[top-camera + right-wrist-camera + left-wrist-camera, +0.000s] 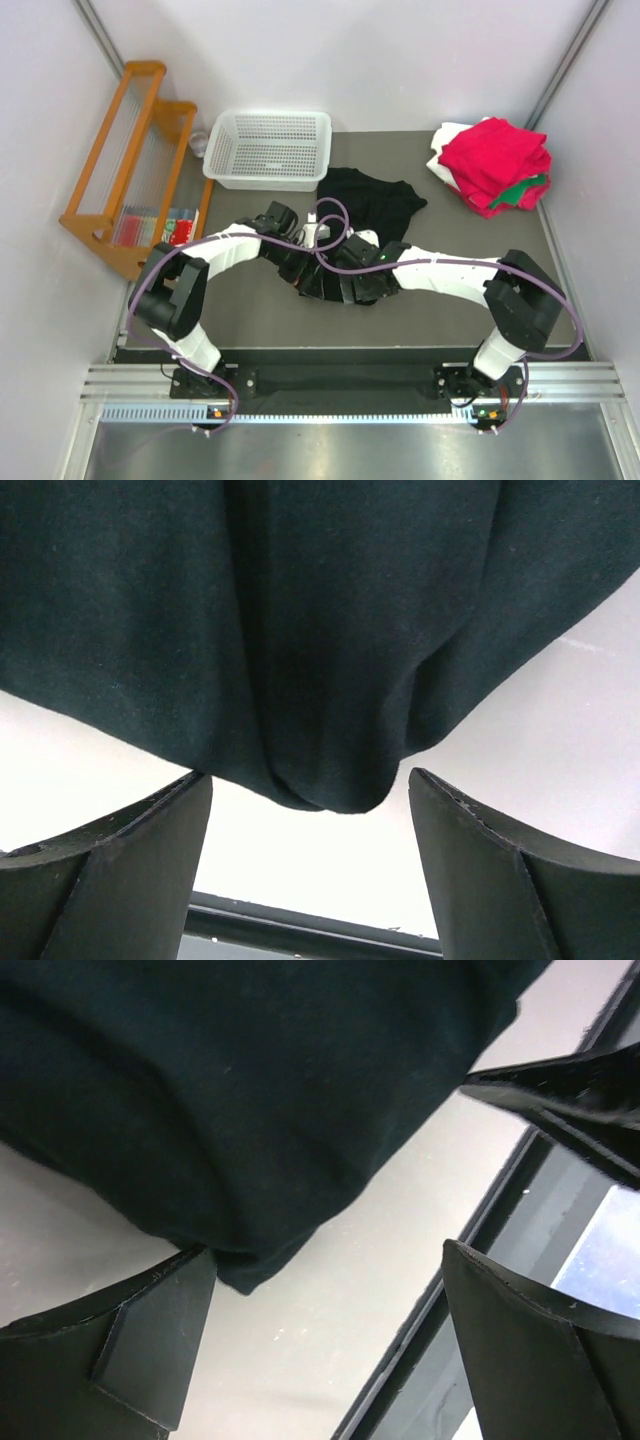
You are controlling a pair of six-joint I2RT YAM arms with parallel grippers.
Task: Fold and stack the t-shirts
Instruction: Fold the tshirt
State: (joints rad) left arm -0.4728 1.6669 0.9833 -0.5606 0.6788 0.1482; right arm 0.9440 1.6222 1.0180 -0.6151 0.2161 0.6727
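Where both arms bend inward at the middle of the top view, the grey counter [450, 310] carries a crumpled black t-shirt [380, 200], lying at centre frame just below the basket. A wooden rack [125, 160] stands at the upper left, and the white perforated basket [268, 150] sits beside it at upper centre. At the upper right rests a stack of folded shirts [495, 160], red on top, with green and white showing beneath. The left end effector [325, 1260] has its jaws wide apart, the black cloth's edge by its left finger. The right end effector [310, 780] also stands apart, a fold of black cloth hanging between its fingers, unclamped.
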